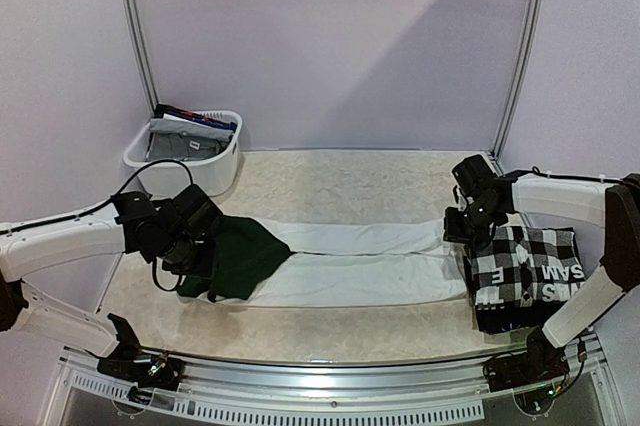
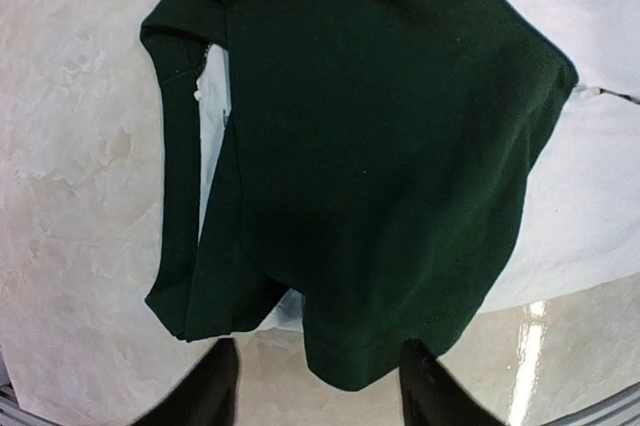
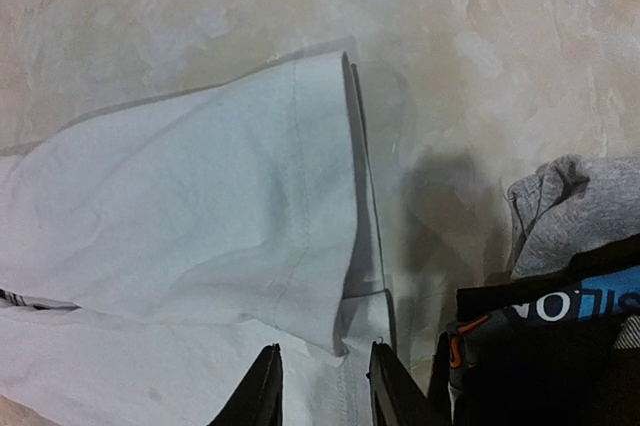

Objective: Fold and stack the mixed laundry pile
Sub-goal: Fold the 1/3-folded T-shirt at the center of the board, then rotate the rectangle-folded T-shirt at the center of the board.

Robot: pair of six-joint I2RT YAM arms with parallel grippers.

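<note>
Landmark: long white cloth (image 1: 370, 266), spread flat across the beige marbled tabletop (image 1: 340, 181).

- Far left of the white cloth and behind it: white plastic basket (image 1: 232, 161) against the back wall, with grey and dark garments inside.
- Left end of the white cloth: its dark green part (image 1: 240, 256) lies rumpled on top of the white, with the hem turned toward the arm.
- The left gripper (image 1: 205, 246) is at this end, right at the green edge. In the left wrist view the left gripper (image 2: 318, 391) is released. Its two black fingers (image 2: 215, 391) stand wide apart, the green hem (image 2: 340, 371) lies between them, and neither finger presses it.
- Middle: the white cloth (image 3: 200, 206) has a lengthwise fold line and lies smooth.
- Right end of the white cloth: the right gripper (image 1: 462, 234) is over the hem. In the right wrist view the right gripper (image 3: 325, 391) shows a clear gap between its fingers (image 3: 262, 391). The white hem corner sits flat in that gap and no pinch is seen, so it is released.
- Just right of the white cloth: a folded stack. The black-and-white checkered shirt (image 1: 510, 256) is on top, with the black piece with white letters (image 1: 550, 286) at its side.
- The right wrist view also shows a grey garment (image 3: 565, 206) and a blue band with letters (image 3: 560, 306) in that stack.
</note>
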